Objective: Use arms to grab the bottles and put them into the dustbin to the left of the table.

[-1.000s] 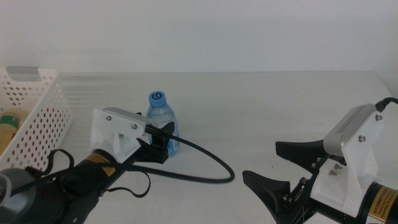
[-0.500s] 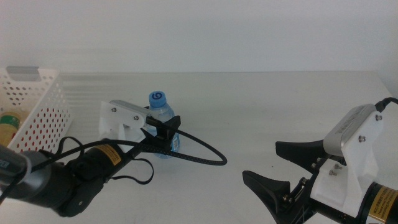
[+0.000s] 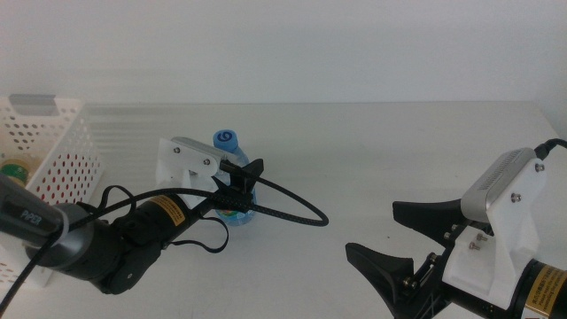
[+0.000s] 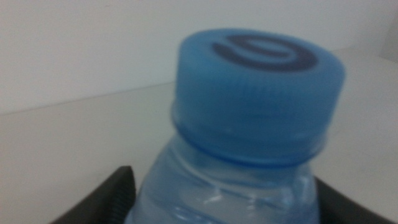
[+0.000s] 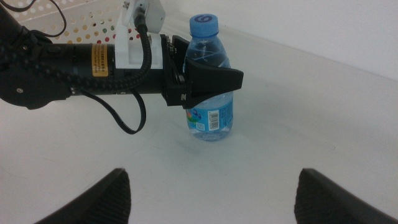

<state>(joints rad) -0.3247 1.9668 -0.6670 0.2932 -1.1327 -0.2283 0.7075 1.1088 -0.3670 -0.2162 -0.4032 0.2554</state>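
One water bottle, blue cap with a dark swirl logo, label print too small to read, stands mid-worktop, seemingly clamped in the left end effector. Right end effector waits agape near the front edge.

Bright, even, near-shadowless light; left wrist close-up of the water bottle soft, blurred.

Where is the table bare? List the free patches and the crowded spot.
Free: the table between the bottle and the right gripper, and the strip behind the bottle up to the wall. Crowded: the left side, where the left gripper, its cable and the dustbin sit close together.
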